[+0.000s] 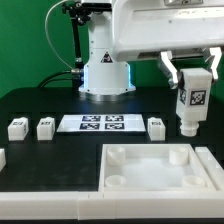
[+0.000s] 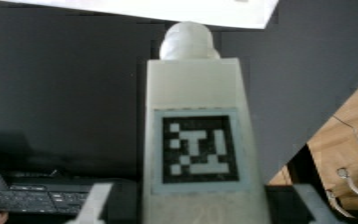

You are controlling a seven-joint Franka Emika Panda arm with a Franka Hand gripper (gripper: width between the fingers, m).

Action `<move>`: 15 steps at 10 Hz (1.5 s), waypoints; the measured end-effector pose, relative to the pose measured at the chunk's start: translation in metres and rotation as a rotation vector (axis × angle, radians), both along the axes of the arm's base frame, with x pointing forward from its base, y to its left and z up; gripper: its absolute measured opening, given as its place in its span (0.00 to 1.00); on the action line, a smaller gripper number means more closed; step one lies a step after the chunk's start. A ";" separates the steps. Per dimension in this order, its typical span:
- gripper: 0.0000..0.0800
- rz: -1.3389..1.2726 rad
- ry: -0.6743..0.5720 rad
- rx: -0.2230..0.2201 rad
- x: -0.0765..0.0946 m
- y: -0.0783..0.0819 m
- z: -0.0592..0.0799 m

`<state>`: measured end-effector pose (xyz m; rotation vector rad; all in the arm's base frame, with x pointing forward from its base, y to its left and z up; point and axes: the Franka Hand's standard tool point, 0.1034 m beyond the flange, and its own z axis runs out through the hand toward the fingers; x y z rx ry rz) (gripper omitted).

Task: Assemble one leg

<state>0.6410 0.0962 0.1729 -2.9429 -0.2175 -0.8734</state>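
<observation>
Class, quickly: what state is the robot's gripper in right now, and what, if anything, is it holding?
Gripper: closed on the leg, holding it upright with the tag face showing.

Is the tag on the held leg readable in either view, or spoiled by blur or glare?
Wrist view: the leg fills the frame, tag fairly sharp, background soft and partly blown out. Exterior view: the leg in the claw is small, tag coarse, no glare.

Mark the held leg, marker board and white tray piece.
held leg (image 1: 193, 100), exterior view, tagged face.
marker board (image 1: 100, 123), exterior view, middle of the tag strip.
white tray piece (image 1: 150, 170), exterior view, bare recessed floor.
</observation>
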 end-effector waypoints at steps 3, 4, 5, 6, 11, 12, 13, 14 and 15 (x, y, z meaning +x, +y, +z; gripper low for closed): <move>0.37 0.005 -0.017 0.004 0.000 0.006 -0.014; 0.37 0.008 -0.019 0.006 0.000 0.010 -0.027; 0.37 0.007 -0.025 0.011 -0.002 0.015 -0.036; 0.37 0.003 -0.032 0.018 -0.003 0.020 -0.042; 0.37 -0.004 -0.010 0.010 -0.008 0.014 -0.070; 0.37 -0.003 -0.010 0.005 -0.008 0.010 -0.070; 0.37 -0.005 -0.010 0.002 -0.006 0.006 -0.072; 0.37 -0.005 -0.009 0.002 -0.005 0.006 -0.075; 0.37 -0.005 -0.016 0.003 -0.004 0.007 -0.075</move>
